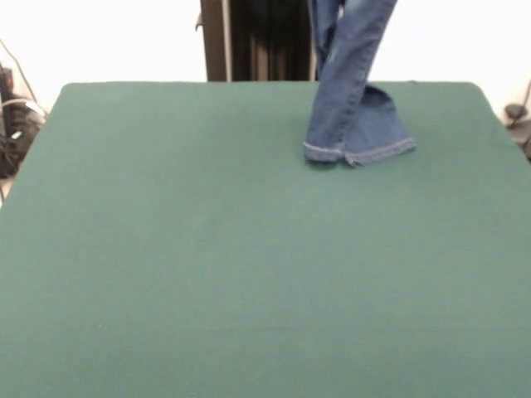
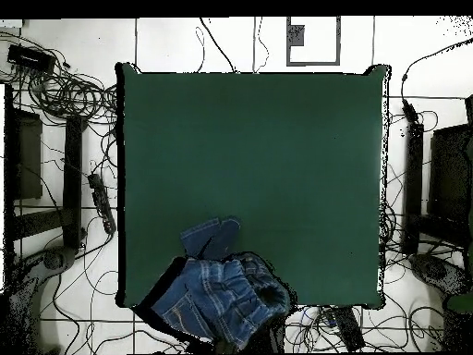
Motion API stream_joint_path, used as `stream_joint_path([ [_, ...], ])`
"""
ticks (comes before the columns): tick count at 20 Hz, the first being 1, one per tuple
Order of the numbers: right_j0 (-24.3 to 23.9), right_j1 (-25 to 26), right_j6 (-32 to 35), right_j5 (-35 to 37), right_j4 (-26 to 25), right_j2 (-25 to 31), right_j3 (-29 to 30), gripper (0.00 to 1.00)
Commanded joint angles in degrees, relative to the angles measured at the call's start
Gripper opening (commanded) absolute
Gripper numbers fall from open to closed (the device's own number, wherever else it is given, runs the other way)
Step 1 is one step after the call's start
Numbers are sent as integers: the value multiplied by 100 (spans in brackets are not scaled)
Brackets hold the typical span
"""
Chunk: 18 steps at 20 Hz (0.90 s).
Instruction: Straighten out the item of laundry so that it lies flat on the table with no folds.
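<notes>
Above the table (image 1: 207,265), jeans (image 1: 348,108) hang, hems touching.

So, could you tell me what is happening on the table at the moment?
A pair of blue jeans is hanging from above the green table, out of the front view's top edge. Only the leg hems touch the cloth near the robot's side. Whatever holds them is hidden, so the gripper cannot be seen. The jeans are not laid flat yet.

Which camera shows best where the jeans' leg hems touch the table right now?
The front view. There the jeans hang down from above the picture's top edge, and both hems rest on the table, near its far side. The overhead view shows the jeans mostly as a bunched waist, with only the leg ends showing on the cloth.
</notes>
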<state>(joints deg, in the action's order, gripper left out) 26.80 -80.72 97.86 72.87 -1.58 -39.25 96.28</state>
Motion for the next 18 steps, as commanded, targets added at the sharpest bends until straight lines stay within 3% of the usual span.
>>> stream_joint_path([
  [1,-217,-18,811,386,-157,267,-489,0],
  [9,-784,697,697,-2266,308,1118,810,0],
  [16,-861,723,588,-2337,366,1299,897,0],
  [18,-970,846,529,-2928,422,1463,1110,0],
])
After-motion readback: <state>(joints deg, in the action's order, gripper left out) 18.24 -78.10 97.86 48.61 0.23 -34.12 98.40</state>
